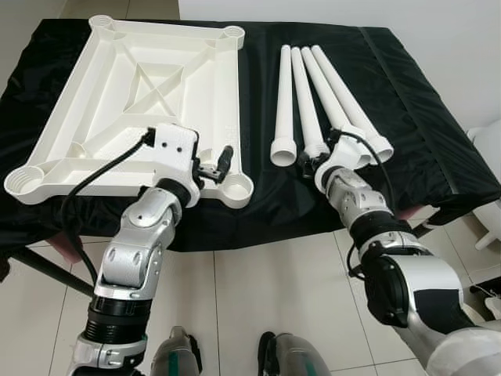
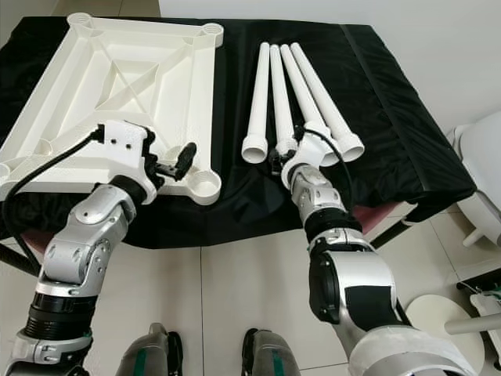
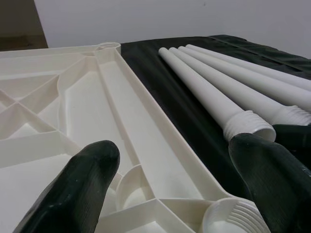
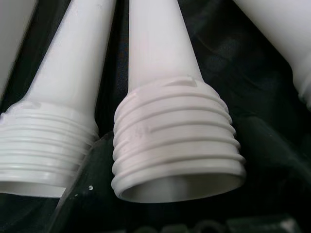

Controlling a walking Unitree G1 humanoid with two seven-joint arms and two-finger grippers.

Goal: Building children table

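Note:
A white plastic table top [image 1: 133, 86] lies upside down on the left of the black-covered table, with a round threaded socket [image 1: 235, 188] at its near right corner. Several white legs [image 1: 309, 94] lie side by side to its right, threaded ends towards me. My left gripper [image 1: 217, 163] hovers open just above that near right corner, nothing between its fingers [image 3: 92, 165]. My right gripper [image 1: 313, 163] is at the near end of the second leg [image 4: 175, 131]. It is open, with a dark finger on each side of the threaded end.
The black cloth [image 1: 423, 117] drapes over the table's front edge close to my arms. A white rounded object [image 1: 489, 141] stands off the table's right side. Pale floor tiles lie below, with my feet [image 1: 274, 356] near the table.

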